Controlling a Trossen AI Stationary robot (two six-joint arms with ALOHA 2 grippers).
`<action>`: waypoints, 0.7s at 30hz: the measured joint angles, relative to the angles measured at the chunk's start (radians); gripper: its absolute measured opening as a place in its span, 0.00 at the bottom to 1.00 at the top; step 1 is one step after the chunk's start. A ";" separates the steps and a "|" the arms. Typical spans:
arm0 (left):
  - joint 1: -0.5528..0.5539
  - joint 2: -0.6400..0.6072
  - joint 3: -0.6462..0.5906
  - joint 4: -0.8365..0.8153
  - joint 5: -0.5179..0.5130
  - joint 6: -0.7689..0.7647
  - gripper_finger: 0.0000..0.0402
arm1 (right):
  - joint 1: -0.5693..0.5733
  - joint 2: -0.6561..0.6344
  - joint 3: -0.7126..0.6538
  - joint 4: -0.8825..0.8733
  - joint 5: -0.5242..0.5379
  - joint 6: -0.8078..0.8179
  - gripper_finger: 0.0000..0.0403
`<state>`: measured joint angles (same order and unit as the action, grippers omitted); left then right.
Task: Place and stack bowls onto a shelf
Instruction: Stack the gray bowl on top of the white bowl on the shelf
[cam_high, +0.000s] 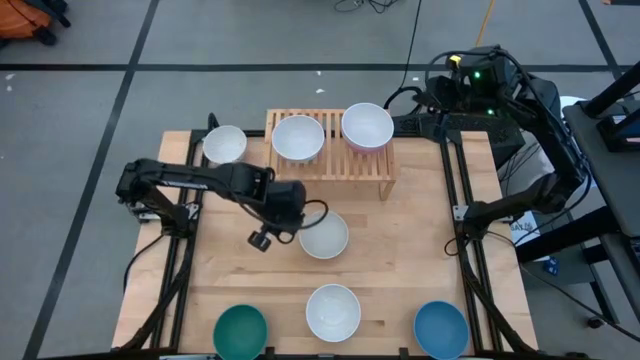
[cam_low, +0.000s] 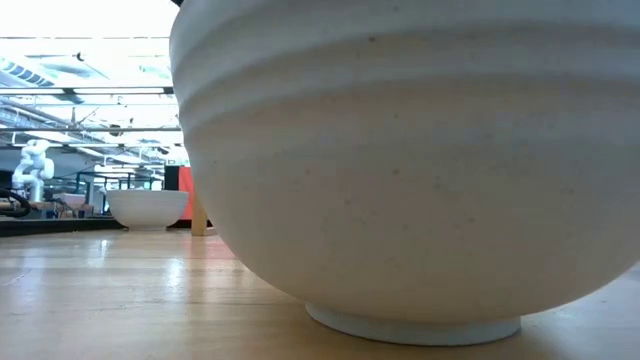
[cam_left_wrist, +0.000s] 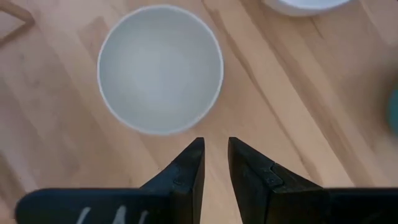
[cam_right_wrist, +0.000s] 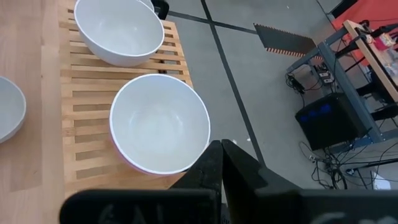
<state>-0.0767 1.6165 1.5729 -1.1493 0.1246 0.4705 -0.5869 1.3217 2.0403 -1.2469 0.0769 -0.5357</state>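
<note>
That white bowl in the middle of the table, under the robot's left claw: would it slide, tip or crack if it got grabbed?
The white bowl looks rigid and glazed smooth, so probably slippery to pinch and likely breakable if dropped. It sits upright on bare wood; a push would probably slide it, not tip it. The left gripper, open, hangs beside its rim.

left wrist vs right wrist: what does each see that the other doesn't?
Left wrist only: the left tool, whose fingers are slightly apart and hold nothing.

Right wrist only: the slatted shelf carrying a white bowl over a pink one and another white bowl, plus the shut right tool.

Shared: the light wood tabletop and a white bowl on it.
</note>
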 joint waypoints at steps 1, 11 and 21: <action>-0.007 0.000 -0.016 0.030 0.000 -0.003 0.19 | 0.000 -0.004 0.000 0.000 0.000 -0.003 0.00; -0.068 0.000 -0.170 0.293 -0.033 -0.059 0.19 | 0.000 -0.056 0.000 0.000 0.000 -0.040 0.00; -0.083 0.000 -0.286 0.439 -0.033 -0.083 0.19 | 0.000 -0.103 0.000 0.000 0.000 -0.055 0.00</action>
<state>-0.1594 1.6167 1.2866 -0.7100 0.0915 0.3873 -0.5873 1.2188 2.0401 -1.2465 0.0769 -0.5911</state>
